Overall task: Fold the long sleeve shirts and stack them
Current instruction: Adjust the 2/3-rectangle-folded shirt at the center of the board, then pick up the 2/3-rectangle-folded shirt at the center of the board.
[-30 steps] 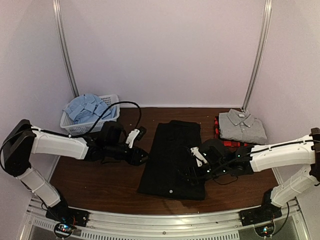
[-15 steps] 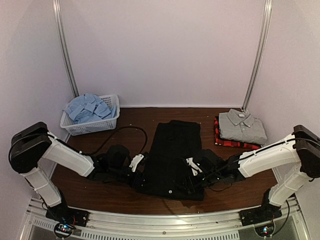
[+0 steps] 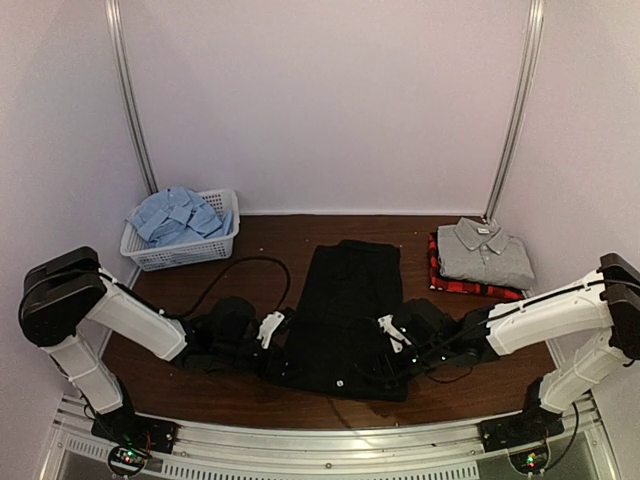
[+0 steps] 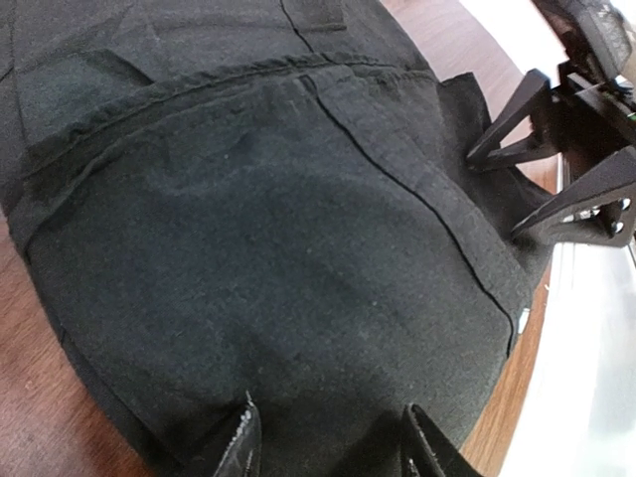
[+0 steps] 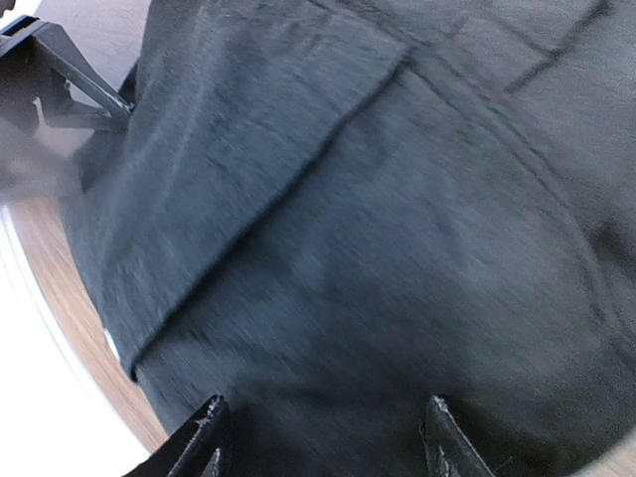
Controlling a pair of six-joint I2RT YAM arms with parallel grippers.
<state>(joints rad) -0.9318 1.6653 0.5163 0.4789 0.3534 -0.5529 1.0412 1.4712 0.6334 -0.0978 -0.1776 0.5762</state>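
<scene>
The black long sleeve shirt (image 3: 345, 300) lies flat mid-table, folded into a long strip. My left gripper (image 3: 284, 348) is low at its near left corner and my right gripper (image 3: 386, 352) at its near right corner. In the left wrist view black cloth (image 4: 278, 248) fills the frame and the left gripper (image 4: 328, 437) stands open over it. The right gripper (image 5: 323, 417) is likewise open over the cloth (image 5: 378, 229). A folded grey shirt (image 3: 485, 250) rests on the folded red-and-black plaid shirt (image 3: 462, 287) at the right. The light blue shirt (image 3: 175, 212) is heaped in the basket.
The white mesh basket (image 3: 190, 255) stands at the back left by the wall. Brown tabletop (image 3: 200, 375) shows around the black shirt, and the metal rail (image 3: 330, 440) runs along the near edge. In each wrist view the other gripper's fingers (image 4: 556, 169) appear across the shirt.
Both arms have swung from the shirt's middle toward its near end and dropped low to the table. The black shirt has not moved.
</scene>
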